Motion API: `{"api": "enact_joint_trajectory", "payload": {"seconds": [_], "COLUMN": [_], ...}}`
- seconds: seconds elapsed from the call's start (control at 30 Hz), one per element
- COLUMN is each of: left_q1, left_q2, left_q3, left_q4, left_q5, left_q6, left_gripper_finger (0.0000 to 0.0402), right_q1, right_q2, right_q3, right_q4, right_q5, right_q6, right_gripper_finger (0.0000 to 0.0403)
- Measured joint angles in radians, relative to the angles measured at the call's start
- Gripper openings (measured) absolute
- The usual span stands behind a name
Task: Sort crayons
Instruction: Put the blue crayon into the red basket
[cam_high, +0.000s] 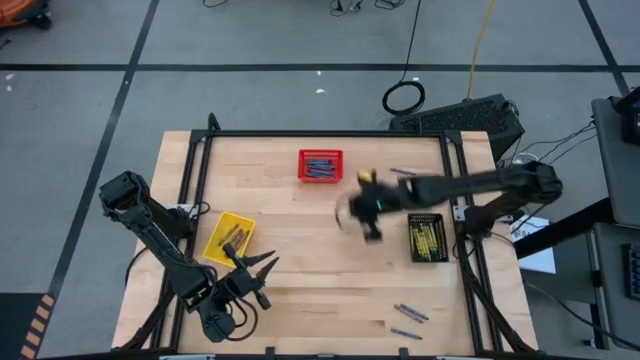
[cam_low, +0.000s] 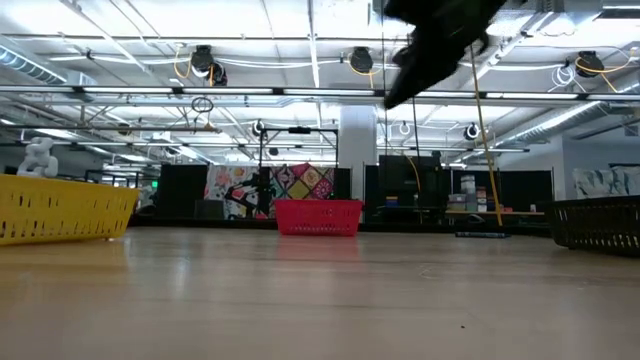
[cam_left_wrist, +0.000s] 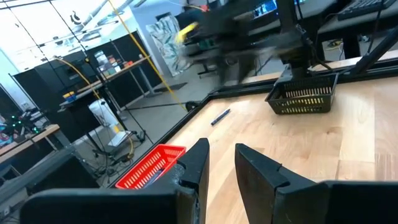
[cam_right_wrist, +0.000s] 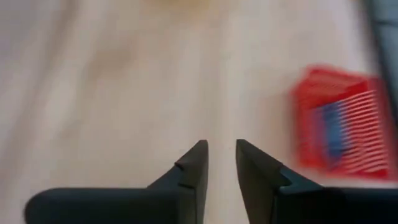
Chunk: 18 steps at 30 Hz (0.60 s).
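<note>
Loose grey crayons (cam_high: 410, 313) lie flat on the table near its front right, and another crayon (cam_high: 403, 171) lies at the far edge. Blue crayons (cam_high: 320, 166) lie in the red basket (cam_high: 304, 178), yellow-green ones (cam_high: 427, 238) in the black basket (cam_high: 442, 256), and brownish ones (cam_high: 236, 236) in the yellow basket (cam_high: 214, 246). My right gripper (cam_high: 352, 215) hangs blurred over the table's middle, between the red and black baskets, open and empty (cam_right_wrist: 221, 146). My left gripper (cam_high: 262, 280) waits at the front left beside the yellow basket, open and empty (cam_left_wrist: 221, 149).
A dark frame rail (cam_high: 320, 133) runs along the table's far edge and down both sides. Bare wood lies between the three baskets and along the front middle. A black case (cam_high: 470, 118) stands on the floor beyond the far right corner.
</note>
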Motion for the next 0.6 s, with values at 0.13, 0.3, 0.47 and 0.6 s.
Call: {"api": "enact_joint_trajectory", "payload": {"seconds": [0.13,0.3,0.47,0.6], "left_q1": [0.003,0.026,0.058,0.076], "left_q2": [0.000,0.000,0.000,0.000], "left_q3": [0.000,0.000,0.000,0.000], "left_q4": [0.000,0.000,0.001,0.002], "left_q5": [0.000,0.000,0.027,0.059], "left_q6": [0.001,0.001,-0.001,-0.001], "left_gripper_finger": [0.0082,0.0082,0.0082,0.0082], "right_q1": [0.268,0.539,0.766,0.910], "right_q2": [-0.034,-0.037,-0.018,0.068], "right_q3": [0.000,0.000,-0.017,-0.060], "right_q4": [-0.141,-0.243,-0.177,0.039], "right_q5": [0.050,0.031,0.057,0.254], "right_q6": [0.230,0.620,0.963,1.032], "right_gripper_finger": [0.0041,0.0020,0.0031,0.0072]}}
